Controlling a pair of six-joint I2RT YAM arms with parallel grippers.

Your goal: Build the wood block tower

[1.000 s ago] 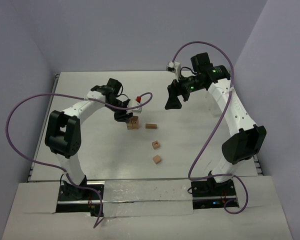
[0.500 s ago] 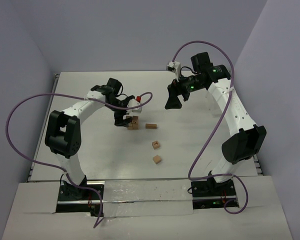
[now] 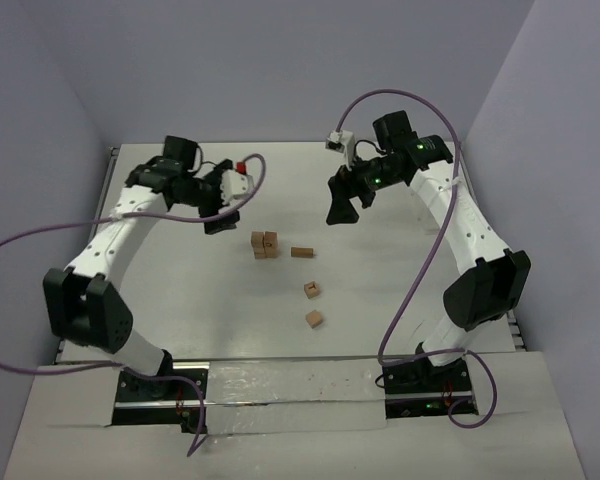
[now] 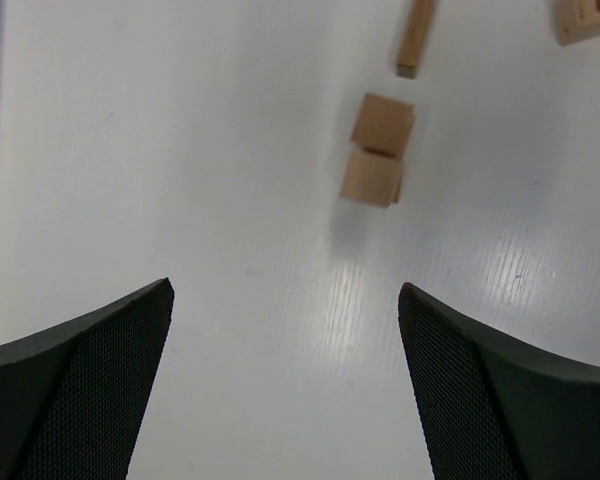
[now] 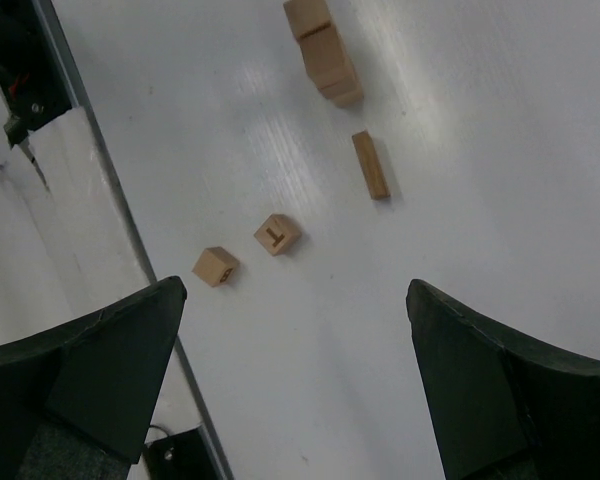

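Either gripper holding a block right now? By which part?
Nothing held. Left gripper and right gripper both show open, empty jaws; the blocks lie on the table.

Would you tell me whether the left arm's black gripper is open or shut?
Open: the left gripper has its black fingers wide apart, holding nothing.

This looks like a robotics lab test cell: a left arm (image 3: 115, 230) and a right arm (image 3: 460, 215) are bolted to the near edge of a white surface (image 3: 180, 290), trailing loose purple cables (image 3: 400, 92). Plain pale walls (image 3: 280, 70) box it in, and a few wood blocks (image 3: 265, 244) lie on it.
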